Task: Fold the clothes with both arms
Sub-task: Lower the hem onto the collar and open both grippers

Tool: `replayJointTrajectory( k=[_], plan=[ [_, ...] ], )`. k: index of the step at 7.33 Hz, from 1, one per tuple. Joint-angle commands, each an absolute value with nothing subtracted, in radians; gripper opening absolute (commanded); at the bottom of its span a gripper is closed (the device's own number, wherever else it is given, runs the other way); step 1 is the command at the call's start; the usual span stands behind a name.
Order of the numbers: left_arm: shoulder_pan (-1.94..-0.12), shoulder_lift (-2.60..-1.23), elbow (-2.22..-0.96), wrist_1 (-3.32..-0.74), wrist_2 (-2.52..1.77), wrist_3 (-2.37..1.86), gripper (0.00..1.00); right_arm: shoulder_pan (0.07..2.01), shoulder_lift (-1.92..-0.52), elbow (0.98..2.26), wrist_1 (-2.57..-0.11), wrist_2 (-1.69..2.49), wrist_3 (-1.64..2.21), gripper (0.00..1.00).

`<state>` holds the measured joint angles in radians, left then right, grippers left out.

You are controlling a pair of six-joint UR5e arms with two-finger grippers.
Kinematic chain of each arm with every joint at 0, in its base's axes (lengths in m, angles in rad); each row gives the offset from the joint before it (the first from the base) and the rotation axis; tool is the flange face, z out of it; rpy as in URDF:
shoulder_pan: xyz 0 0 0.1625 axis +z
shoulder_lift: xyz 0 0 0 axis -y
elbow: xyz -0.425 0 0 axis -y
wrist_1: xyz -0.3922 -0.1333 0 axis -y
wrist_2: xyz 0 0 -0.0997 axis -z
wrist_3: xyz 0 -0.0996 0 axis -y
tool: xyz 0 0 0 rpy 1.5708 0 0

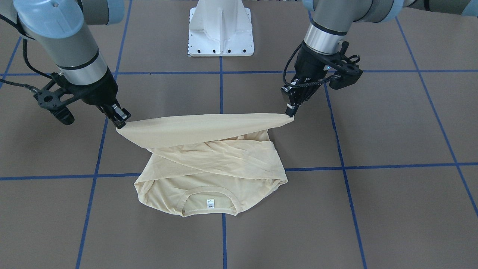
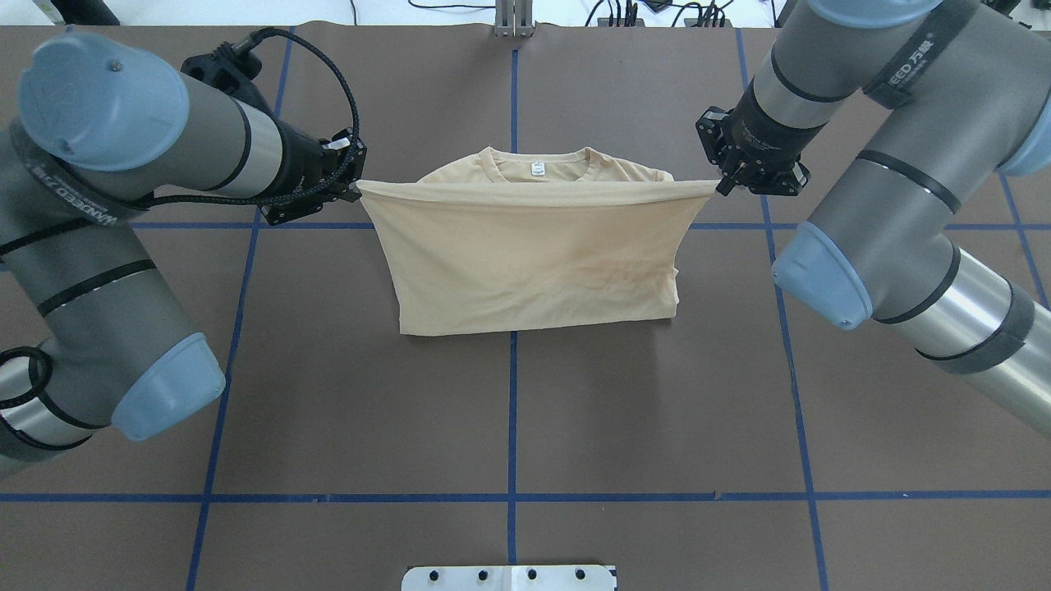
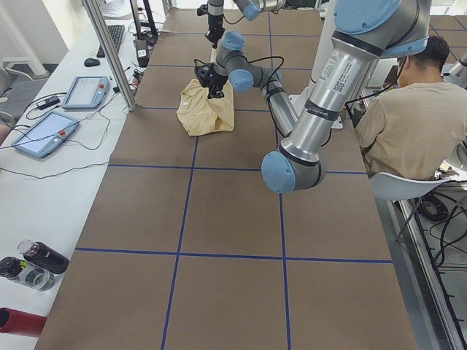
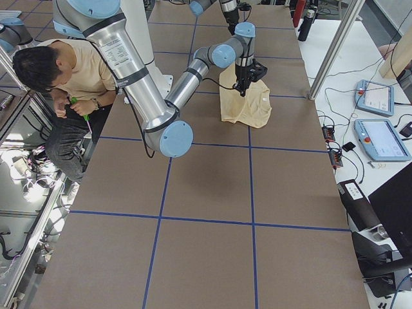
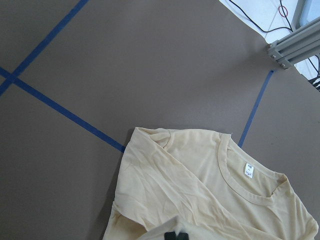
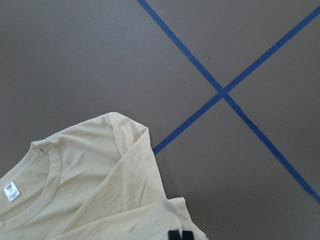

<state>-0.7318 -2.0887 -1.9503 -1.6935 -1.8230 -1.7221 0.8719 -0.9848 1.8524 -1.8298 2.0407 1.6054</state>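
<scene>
Both left hand [image 2: 355, 194] and right hand [image 2: 722, 187] clamping cream shirt [image 2: 534, 263], neck label [image 2: 538, 170] illegible

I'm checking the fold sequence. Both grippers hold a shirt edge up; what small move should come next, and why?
Probably lower the held edge toward the collar. The left gripper and right gripper each pinch a corner of the T-shirt, its edge stretched taut above the table, while the collar lies flat and the fold is not yet laid down.
</scene>
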Motion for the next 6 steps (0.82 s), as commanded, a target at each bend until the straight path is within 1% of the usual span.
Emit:
replayJointTrajectory(
  k=[1, 3, 5, 6],
  plan=[
    [-0.729, -2.117, -1.866, -1.735, -1.812, -1.706, 0.0, 0.871, -0.944, 1.714, -1.751, 2.028, 1.586, 0.0],
    [-0.729, -2.14, -1.733, -1.866, -1.764, -1.703, 0.0, 0.871, -0.881, 1.584, -1.709, 1.991, 1.58, 0.0],
    [-0.729, -2.155, -1.616, -1.98, -1.76, -1.706, 0.0, 0.868, -0.848, 1.407, -1.535, 1.97, 1.571, 0.0],
    [-0.729, -2.175, -1.558, -2.021, -1.729, -1.706, 0.0, 0.868, -0.842, 1.372, -1.511, 1.97, 1.569, 0.0]
  ],
)
